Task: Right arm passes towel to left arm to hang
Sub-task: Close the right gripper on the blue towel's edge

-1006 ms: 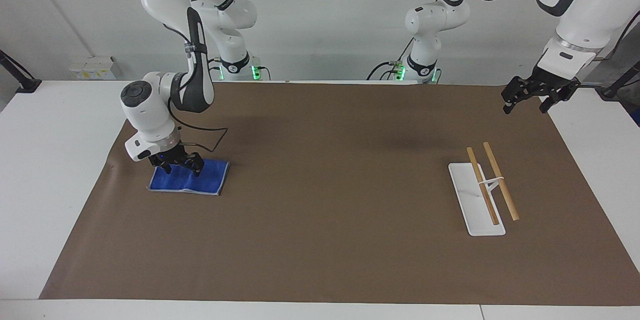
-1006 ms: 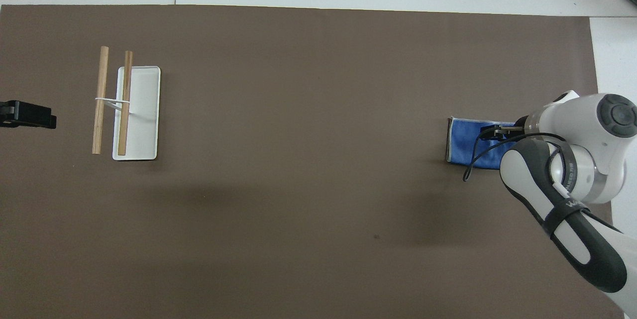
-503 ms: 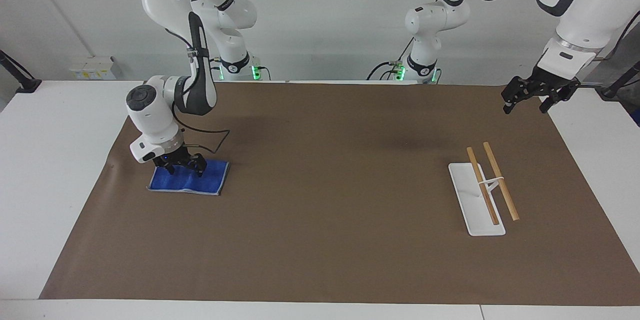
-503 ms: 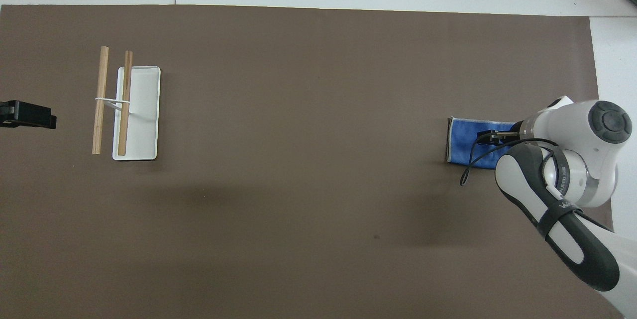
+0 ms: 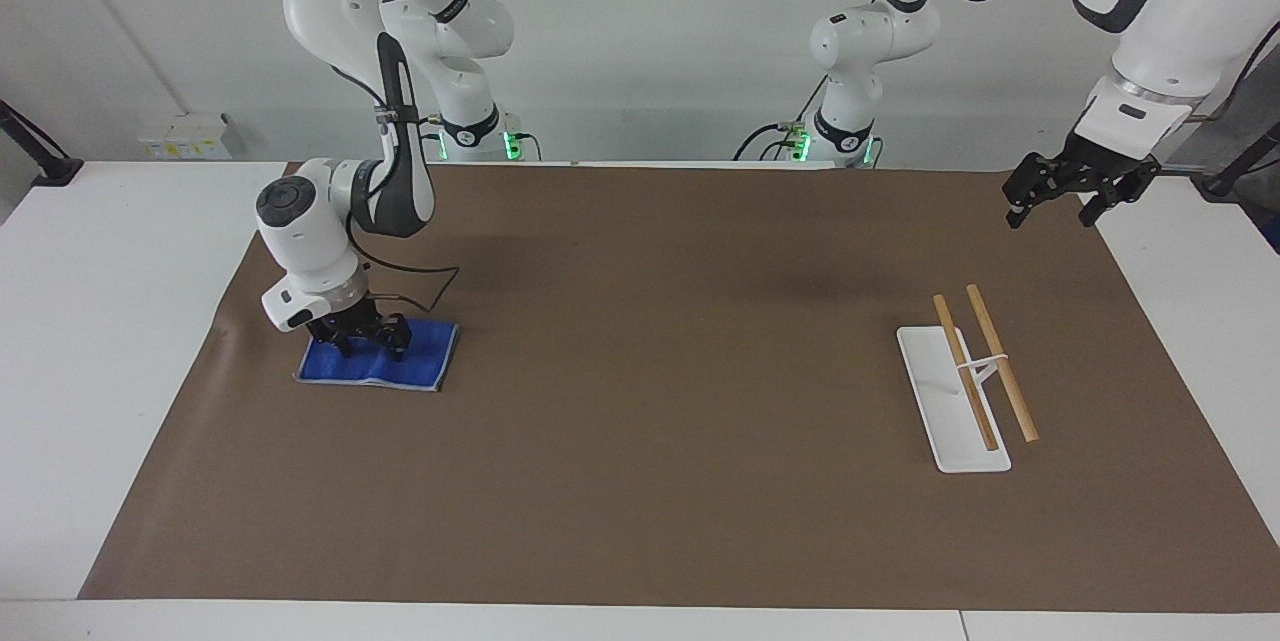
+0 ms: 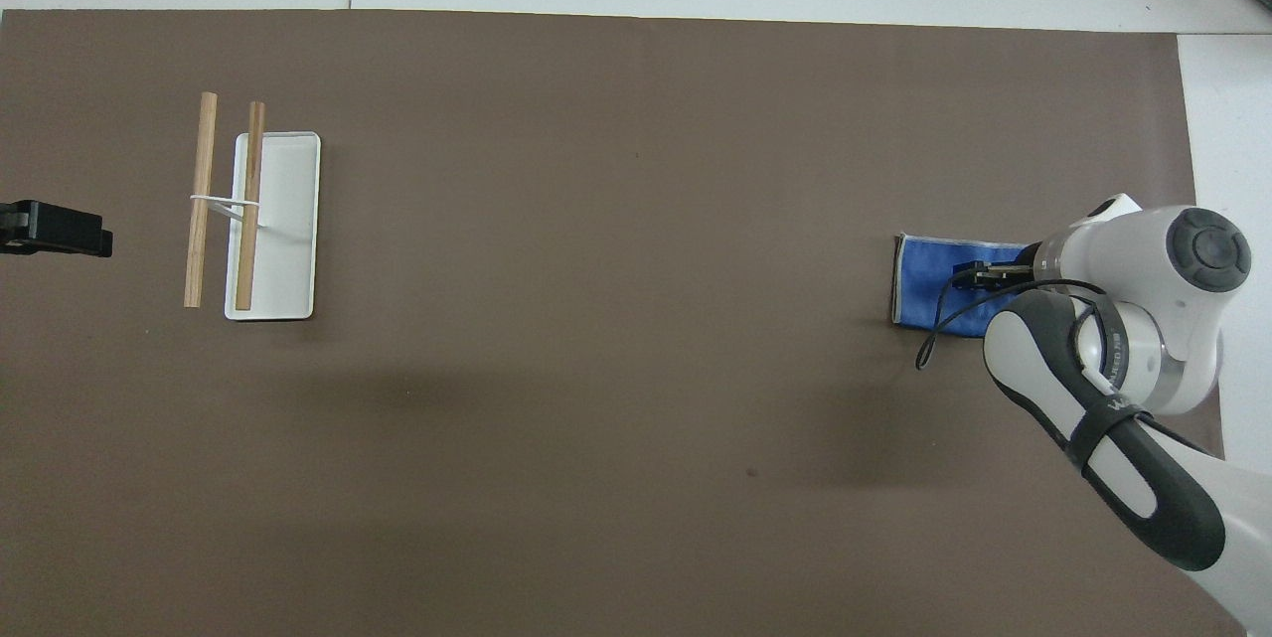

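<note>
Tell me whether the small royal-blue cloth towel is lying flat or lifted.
Lying flat. The royal-blue cloth towel rests on the brown table mat, no edge raised, with the right gripper down on it.

Both arms, the right arm (image 5: 340, 121) and the left arm (image 5: 1150, 11), are glossy white jointed shells with dark grey round joint caps and black bands at the joints. Thin black cables loop along their links. Each ends in a black two-finger gripper, and green lights glow at the bases
</note>
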